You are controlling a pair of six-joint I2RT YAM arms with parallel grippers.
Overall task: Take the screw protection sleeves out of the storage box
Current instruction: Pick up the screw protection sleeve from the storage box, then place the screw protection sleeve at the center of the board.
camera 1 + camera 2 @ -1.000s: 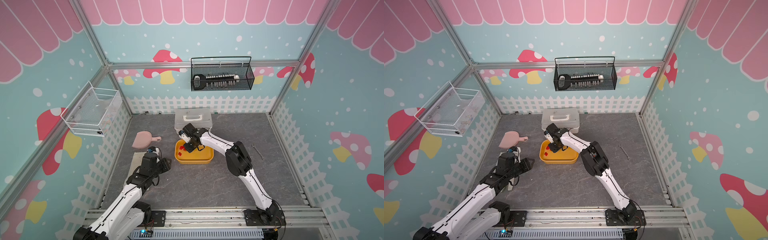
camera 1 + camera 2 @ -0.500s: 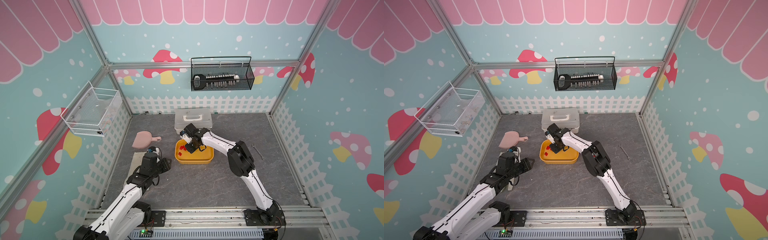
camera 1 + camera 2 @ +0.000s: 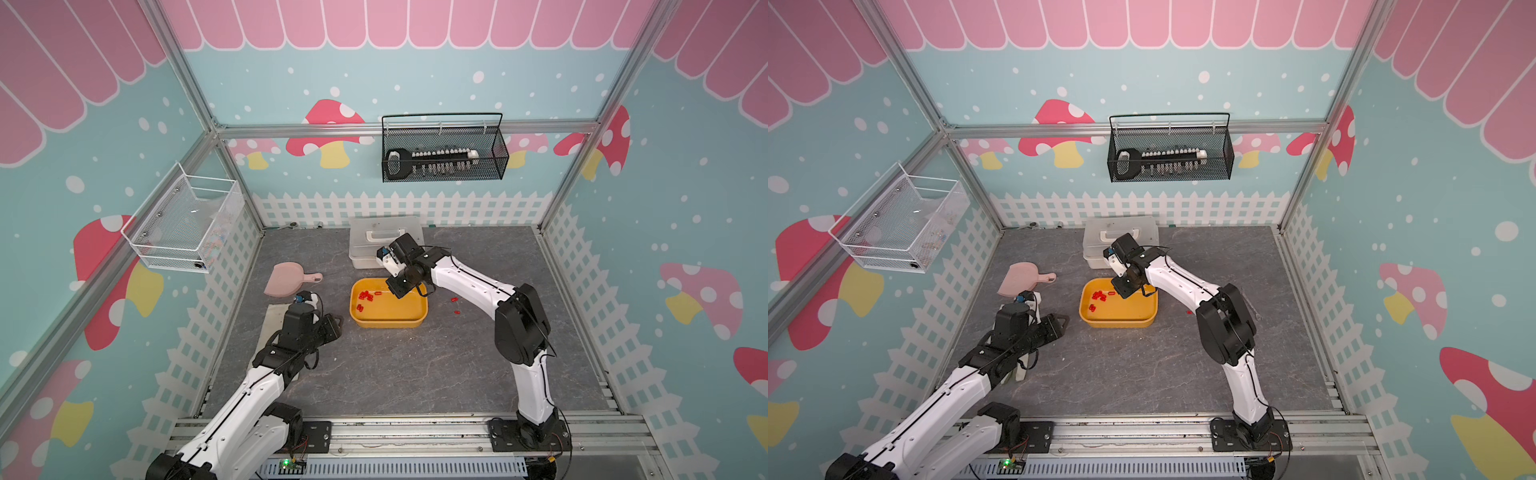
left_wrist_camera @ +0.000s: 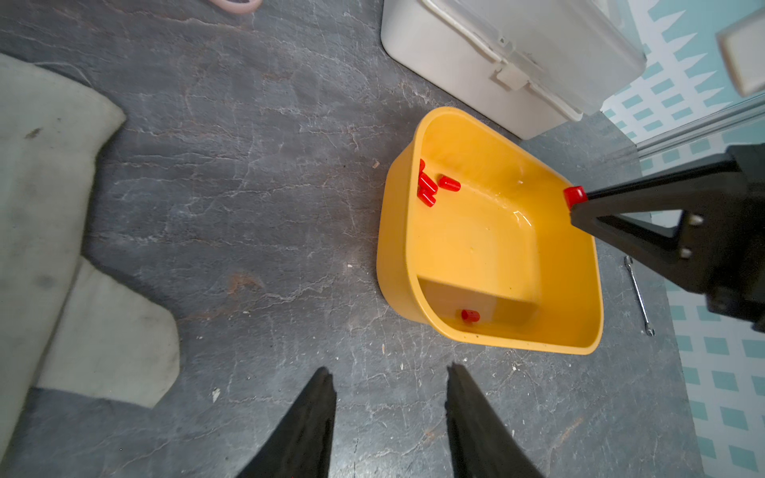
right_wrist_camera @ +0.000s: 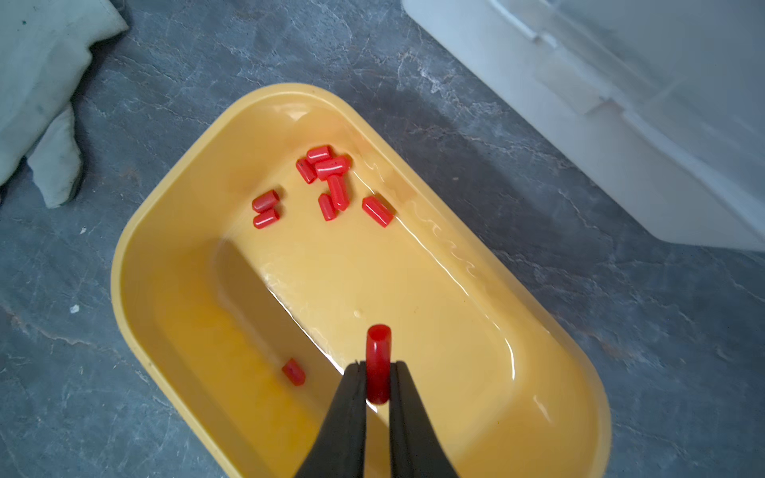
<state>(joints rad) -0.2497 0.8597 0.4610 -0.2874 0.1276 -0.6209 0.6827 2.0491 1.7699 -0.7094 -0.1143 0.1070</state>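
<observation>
The yellow storage box [image 3: 388,323] [image 3: 1117,322] sits mid-table. Several red screw protection sleeves [image 5: 331,167] [image 3: 365,296] lie at one end of its floor, and a lone one [image 5: 293,371] lies nearer the other. My right gripper [image 5: 378,364] [image 3: 397,286] hangs over the box, shut on one red sleeve [image 5: 378,351] that sticks out past the tips; the left wrist view shows it too [image 4: 574,195]. Two sleeves [image 3: 454,298] lie on the table right of the box. My left gripper [image 4: 389,372] [image 3: 332,326] is open and holds nothing, left of the box.
A white lidded case [image 3: 384,243] stands just behind the box. A pink scoop [image 3: 286,280] lies at back left. A grey cloth [image 4: 49,207] lies under my left arm. A small wrench [image 4: 639,296] lies right of the box.
My right gripper has shifted a little to the right over the box, away from the sleeve cluster, with one sleeve in it. The left arm has not moved.
</observation>
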